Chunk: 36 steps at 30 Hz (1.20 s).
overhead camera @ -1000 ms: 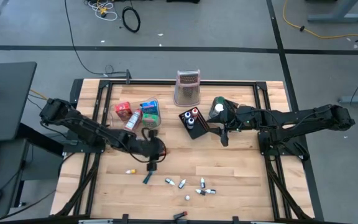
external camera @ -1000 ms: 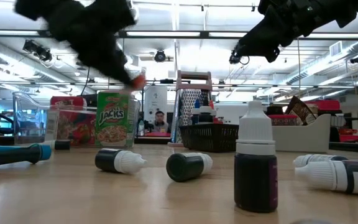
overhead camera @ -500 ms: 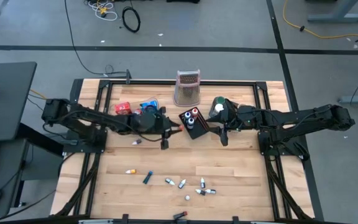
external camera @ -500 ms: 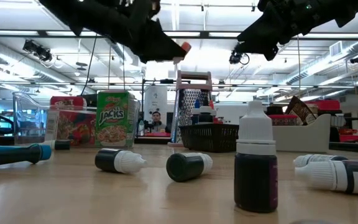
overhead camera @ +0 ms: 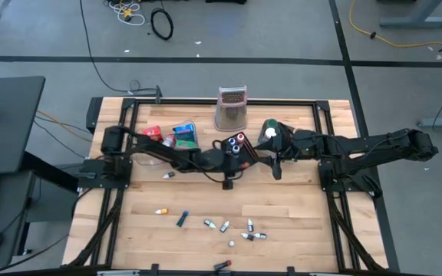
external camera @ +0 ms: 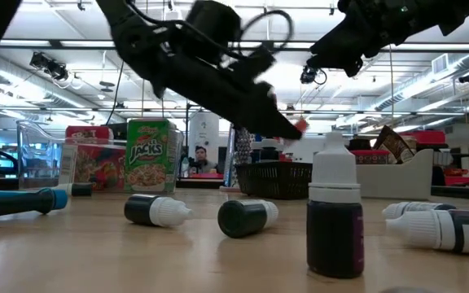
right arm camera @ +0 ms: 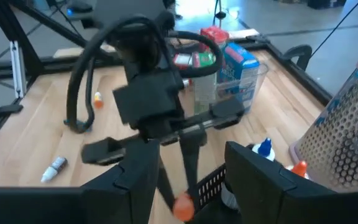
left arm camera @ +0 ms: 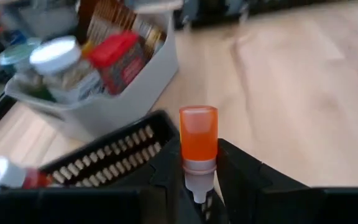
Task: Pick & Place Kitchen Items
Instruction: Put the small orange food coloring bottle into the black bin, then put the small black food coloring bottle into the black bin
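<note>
My left gripper [left arm camera: 196,171] is shut on a small vial with an orange body [left arm camera: 198,134]. It hangs just above the black mesh basket [overhead camera: 248,157], near the basket's front corner. In the low view the vial's orange body shows above the basket [external camera: 275,181]. My right gripper [right arm camera: 191,155] stands open and higher up, to the right of the basket, with nothing between its fingers. Several more vials [overhead camera: 232,226] lie on the wood near the front edge. Bottles with red and blue caps [overhead camera: 237,140] stand in the basket. My left gripper pinches the vial's pale cap next to the orange body [left arm camera: 195,185] between its two fingers. The vial lies along the fingers, and its orange body sticks out past their free ends. The fingers slant down toward the table's right. The vial is lifted clear, over the basket.
A clear tray with red, green and blue packets [overhead camera: 171,136] stands at the back left. The metal grater stand [overhead camera: 232,107] is at the back middle. A grey bin with cans and jars [left arm camera: 98,74] sits right of the basket, under my right arm.
My left gripper has carried the orange vial from the table's left middle toward the far edge, then toward the right, sinking a little. It now hangs over the black basket. My right arm has kept still.
</note>
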Each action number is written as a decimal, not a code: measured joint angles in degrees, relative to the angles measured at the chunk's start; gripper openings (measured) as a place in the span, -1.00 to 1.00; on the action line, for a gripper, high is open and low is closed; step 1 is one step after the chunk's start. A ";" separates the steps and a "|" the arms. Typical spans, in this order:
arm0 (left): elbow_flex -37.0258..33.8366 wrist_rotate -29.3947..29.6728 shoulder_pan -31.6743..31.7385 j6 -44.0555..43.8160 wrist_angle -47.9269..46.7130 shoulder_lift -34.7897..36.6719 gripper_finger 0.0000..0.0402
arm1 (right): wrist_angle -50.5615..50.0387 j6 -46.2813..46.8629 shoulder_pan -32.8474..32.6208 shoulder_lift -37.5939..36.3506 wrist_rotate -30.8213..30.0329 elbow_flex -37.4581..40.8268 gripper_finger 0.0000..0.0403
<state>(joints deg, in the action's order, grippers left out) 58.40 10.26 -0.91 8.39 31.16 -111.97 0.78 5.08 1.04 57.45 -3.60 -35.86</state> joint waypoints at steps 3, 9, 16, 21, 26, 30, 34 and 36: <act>3.10 5.54 0.16 -0.23 -5.80 -1.81 -0.52 | -0.75 -0.02 0.00 0.02 0.00 0.00 -0.04; 4.80 7.16 0.69 -0.69 -11.82 -2.51 -0.44 | -1.59 -0.07 0.00 0.04 0.00 0.00 -0.04; 4.90 8.18 0.63 -0.64 -11.49 -2.51 -0.29 | -1.64 -0.09 0.00 0.04 0.00 0.00 -0.04; 4.86 8.67 -0.36 -0.62 -11.78 -1.57 -0.19 | -1.67 -0.09 0.00 0.04 0.00 0.00 -0.04; 4.88 8.75 -3.14 0.27 -14.51 3.48 -0.16 | -1.66 -0.07 0.00 0.04 0.00 0.00 -0.04; 4.88 11.51 -5.98 0.44 -21.71 9.20 -0.18 | -1.57 -0.04 0.00 0.04 0.00 0.00 -0.04; 4.88 16.41 -8.91 -2.26 -31.92 15.32 -0.21 | 0.75 0.06 0.00 0.82 0.02 0.00 -0.04; 4.86 17.91 -10.15 -4.96 -36.67 18.23 -0.23 | 3.14 0.28 -0.04 1.99 0.43 0.01 -0.04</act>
<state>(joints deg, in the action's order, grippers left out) 63.26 28.17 -11.06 3.43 -5.51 -93.74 3.91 5.36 0.99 59.44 -3.16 -35.85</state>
